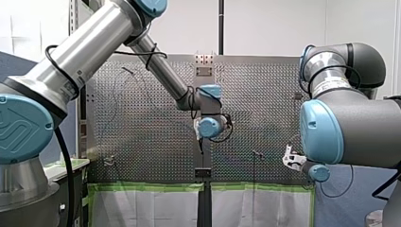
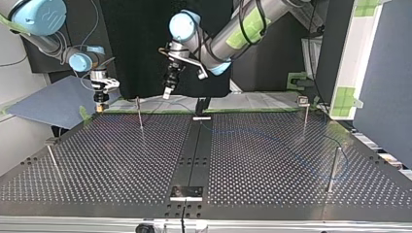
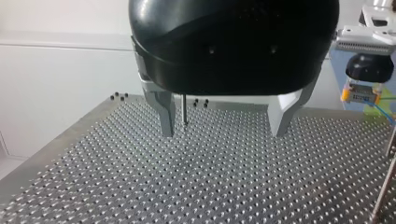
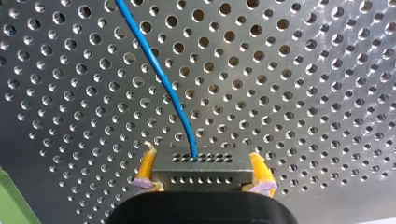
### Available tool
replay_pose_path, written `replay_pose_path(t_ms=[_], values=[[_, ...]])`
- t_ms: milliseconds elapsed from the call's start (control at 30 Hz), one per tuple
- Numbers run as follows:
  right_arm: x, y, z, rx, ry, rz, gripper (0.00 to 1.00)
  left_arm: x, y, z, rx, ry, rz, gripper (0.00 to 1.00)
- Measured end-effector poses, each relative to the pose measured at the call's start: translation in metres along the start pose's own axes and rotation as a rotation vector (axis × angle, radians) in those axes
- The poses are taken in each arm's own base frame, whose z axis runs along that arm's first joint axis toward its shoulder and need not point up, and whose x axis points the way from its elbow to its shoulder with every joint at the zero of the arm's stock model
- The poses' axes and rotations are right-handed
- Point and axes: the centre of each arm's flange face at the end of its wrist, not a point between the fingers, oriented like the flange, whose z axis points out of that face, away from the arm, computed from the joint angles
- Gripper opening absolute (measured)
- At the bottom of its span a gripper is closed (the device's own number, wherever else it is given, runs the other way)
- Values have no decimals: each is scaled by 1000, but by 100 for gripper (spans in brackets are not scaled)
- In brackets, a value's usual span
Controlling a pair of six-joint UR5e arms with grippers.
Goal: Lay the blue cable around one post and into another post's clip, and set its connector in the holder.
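1. The blue cable ends in its connector, which is clamped between the yellow pads of my right gripper, just above the desk.
2. In the top view that grasp sits at ten o'clock. The cable trails faintly across the desk toward the post at four o'clock; whether it rounds the post I cannot tell.
3. Clipping the cable and seating the connector look left to do.
4. My left gripper hovers near twelve o'clock, its fingers spread and grasping nothing.
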Motion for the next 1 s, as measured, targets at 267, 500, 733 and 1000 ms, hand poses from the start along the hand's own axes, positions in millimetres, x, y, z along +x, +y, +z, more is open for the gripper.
replay_pose_path(t_ms=[267, 500, 733, 1000], values=[[-1, 0, 0, 3, -1, 1, 0, -24, 18, -15, -16, -13, -4, 100], [-2, -2, 0, 8, -4, 3, 0, -45, 31, -27, 6, -42, -32, 100], [-2, -5, 0, 11, -5, 3, 0, -63, 41, -35, 24, -88, -93, 100], [-3, -8, 0, 16, -8, 4, 0, -84, 56, -45, 12, -150, -124, 100]])
